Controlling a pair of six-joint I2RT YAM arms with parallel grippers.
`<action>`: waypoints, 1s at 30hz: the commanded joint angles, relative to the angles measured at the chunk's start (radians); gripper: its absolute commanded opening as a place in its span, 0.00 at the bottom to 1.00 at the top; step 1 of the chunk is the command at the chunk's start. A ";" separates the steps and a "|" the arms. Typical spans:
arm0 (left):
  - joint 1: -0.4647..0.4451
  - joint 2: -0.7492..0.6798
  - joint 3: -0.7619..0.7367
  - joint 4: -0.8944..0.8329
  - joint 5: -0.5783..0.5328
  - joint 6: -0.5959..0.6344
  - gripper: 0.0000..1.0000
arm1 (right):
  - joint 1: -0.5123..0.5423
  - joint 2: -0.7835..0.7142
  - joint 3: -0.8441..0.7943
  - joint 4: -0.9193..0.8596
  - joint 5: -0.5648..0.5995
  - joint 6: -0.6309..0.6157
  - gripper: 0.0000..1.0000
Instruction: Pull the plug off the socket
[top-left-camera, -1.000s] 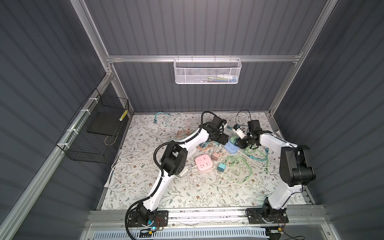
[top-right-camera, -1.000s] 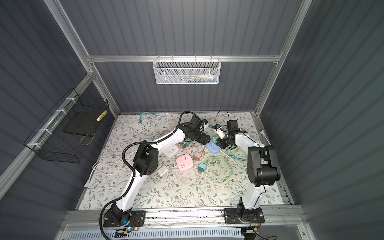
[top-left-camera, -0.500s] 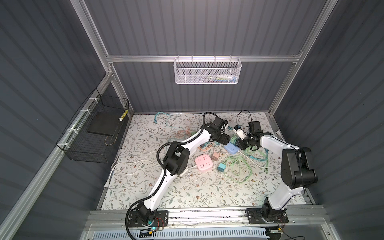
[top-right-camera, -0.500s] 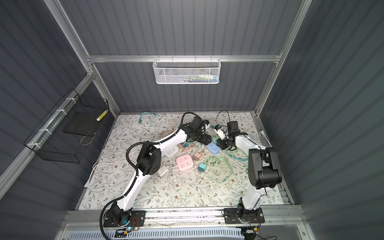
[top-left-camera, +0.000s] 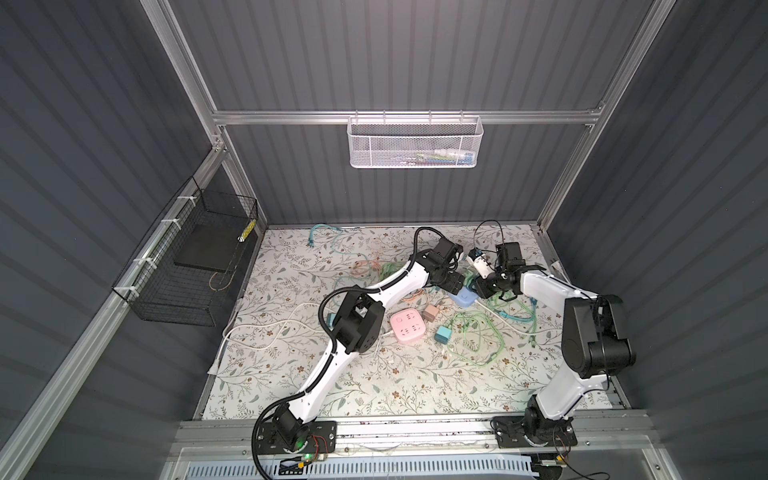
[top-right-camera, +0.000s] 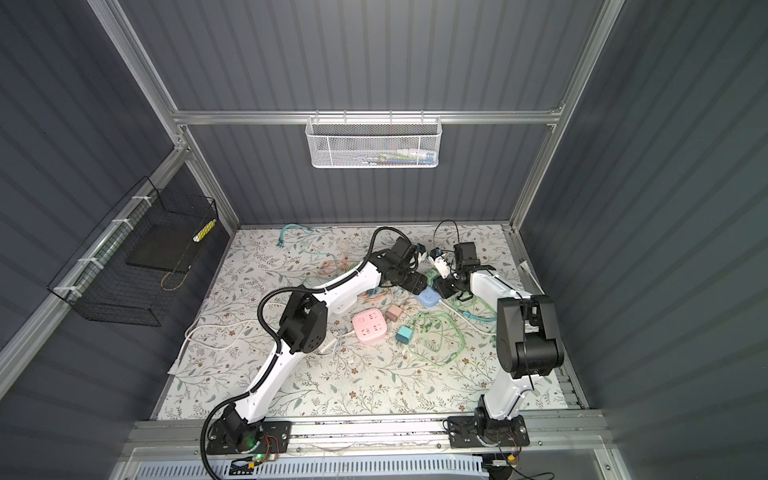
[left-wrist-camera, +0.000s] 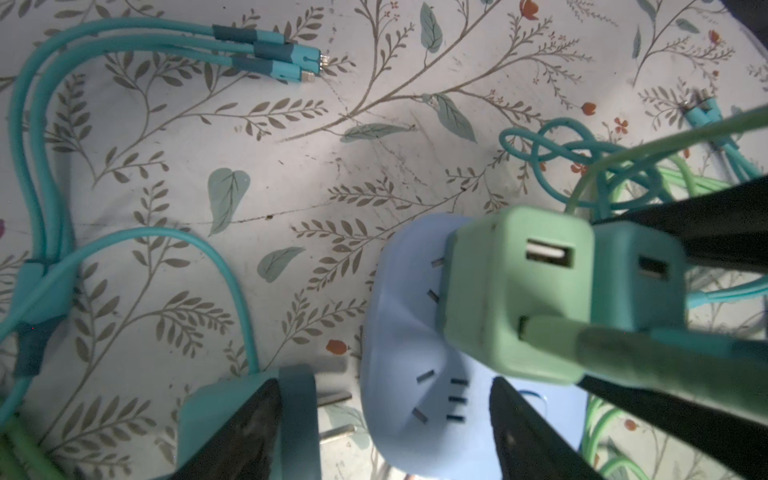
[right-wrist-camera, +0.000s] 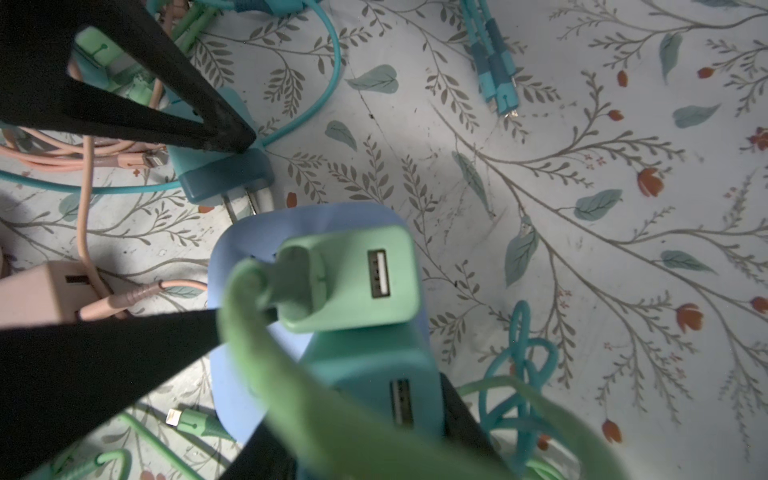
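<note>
Risk: socket (left-wrist-camera: 407, 332) lifts with teal plug (left-wrist-camera: 636, 282) if unbraced. Right gripper (right-wrist-camera: 335, 357) seems clamped on teal plug; left gripper (left-wrist-camera: 384, 386) wide, empty, astride socket.

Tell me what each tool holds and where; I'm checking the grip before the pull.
Right tool clamps the plugged-in teal plug by its sides. Left tool holds nothing, open over the blue socket.

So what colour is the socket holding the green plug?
Socket: pale blue, clearest in the left wrist view.
</note>
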 joint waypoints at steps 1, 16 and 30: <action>-0.008 0.053 0.019 -0.102 -0.042 0.034 0.78 | 0.005 -0.013 0.004 0.038 -0.012 0.018 0.23; -0.017 0.143 0.106 -0.221 -0.091 0.004 0.72 | 0.026 -0.074 -0.068 0.121 -0.033 0.037 0.23; -0.015 0.149 0.093 -0.221 -0.075 -0.009 0.72 | 0.046 -0.061 -0.045 0.088 0.037 0.047 0.22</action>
